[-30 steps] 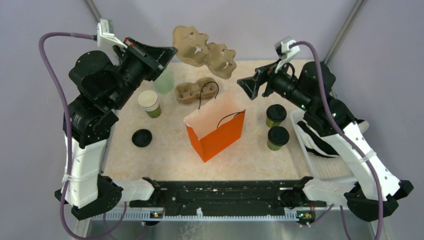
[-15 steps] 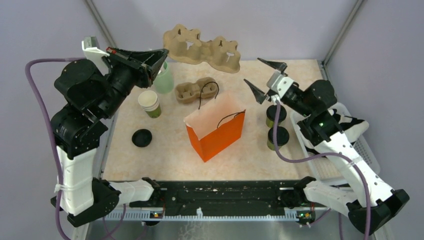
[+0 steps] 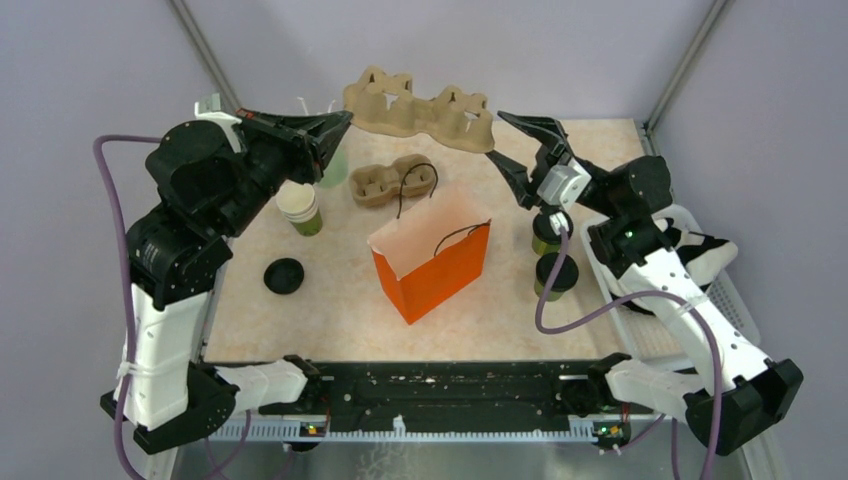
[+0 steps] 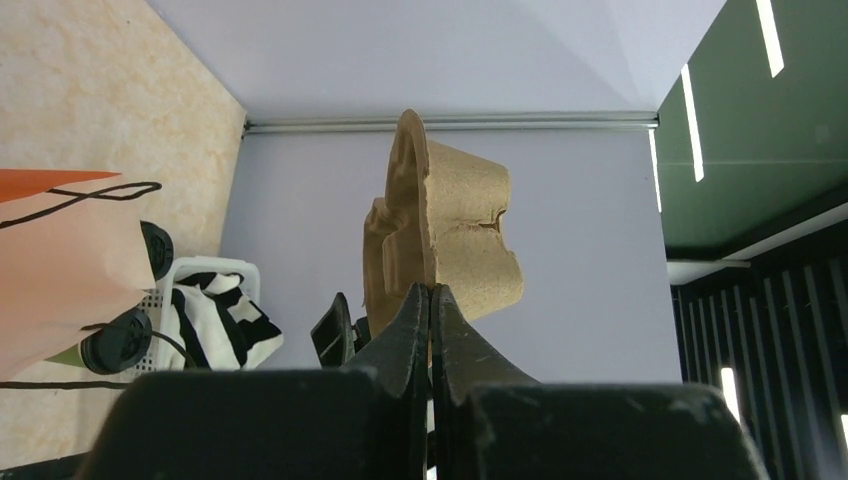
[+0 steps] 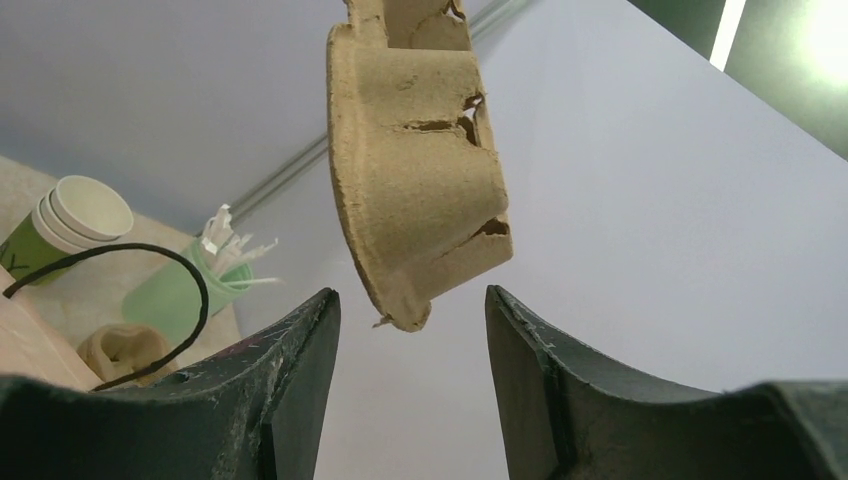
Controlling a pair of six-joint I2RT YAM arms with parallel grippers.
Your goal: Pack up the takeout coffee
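The left gripper point(image 3: 345, 118) is clamped on the pulp cup carrier point(image 3: 420, 104), held aloft at 12 o'clock. The right gripper point(image 3: 496, 140) gapes wide around the carrier's 3 o'clock end.

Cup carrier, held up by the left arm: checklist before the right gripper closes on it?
1. left gripper shut on the edge of the cup carrier: ok.
2. right gripper open, carrier's end between its fingers: ok.
3. carrier far enough into that gap for a firm pinch: cannot tell.
4. carrier off the table: ok.
5. orange bag upright, mouth open: ok.
6. lidded coffee cups upright, to the right of the bag: ok.
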